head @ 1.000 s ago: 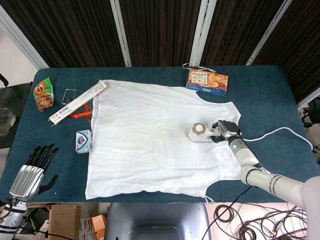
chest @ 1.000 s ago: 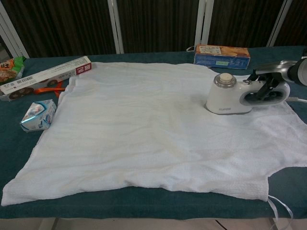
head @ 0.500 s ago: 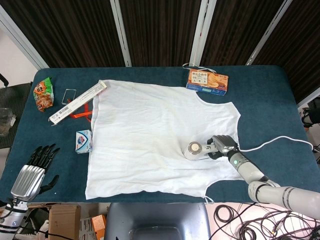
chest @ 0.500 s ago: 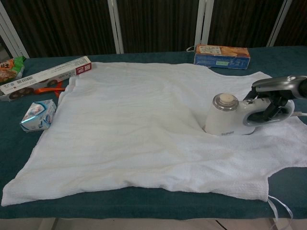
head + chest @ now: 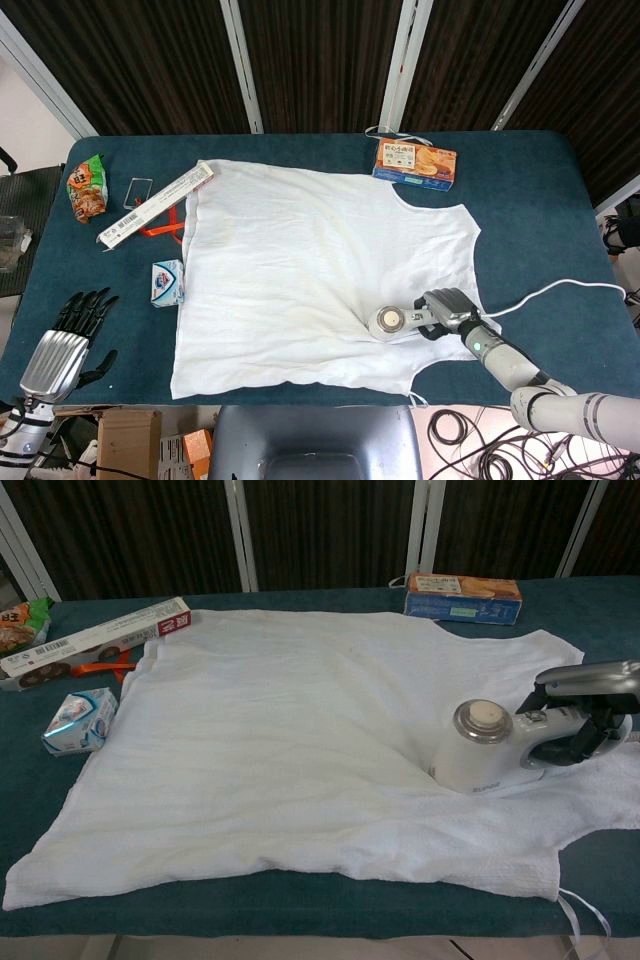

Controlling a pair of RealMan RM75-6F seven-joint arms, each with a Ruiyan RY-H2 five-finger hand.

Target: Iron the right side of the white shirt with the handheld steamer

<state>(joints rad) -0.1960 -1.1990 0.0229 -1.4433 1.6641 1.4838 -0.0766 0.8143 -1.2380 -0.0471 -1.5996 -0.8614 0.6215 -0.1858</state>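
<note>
A white sleeveless shirt (image 5: 310, 270) (image 5: 290, 730) lies spread flat on the dark blue table (image 5: 530, 190). The white handheld steamer (image 5: 392, 321) (image 5: 490, 755) rests on the shirt's right side near the lower hem. My right hand (image 5: 447, 309) (image 5: 590, 705) grips the steamer's handle from the right. A white cord (image 5: 545, 290) trails from the steamer toward the table's right edge. My left hand (image 5: 65, 340) hovers over the table's front left corner, fingers spread and holding nothing; the chest view does not show it.
A biscuit box (image 5: 414, 162) (image 5: 462, 596) sits behind the shirt's far armhole. To the left lie a long carton (image 5: 158, 204) (image 5: 95, 635), orange scissors (image 5: 160, 228), a small tissue pack (image 5: 167, 282) (image 5: 78, 720) and a snack bag (image 5: 86, 186). Cables cover the floor at front right.
My right hand has drawn the steamer steadily toward the front edge of the table, down the shirt's right side, bunching a fold of fabric ahead of it. The left hand has stayed still.
</note>
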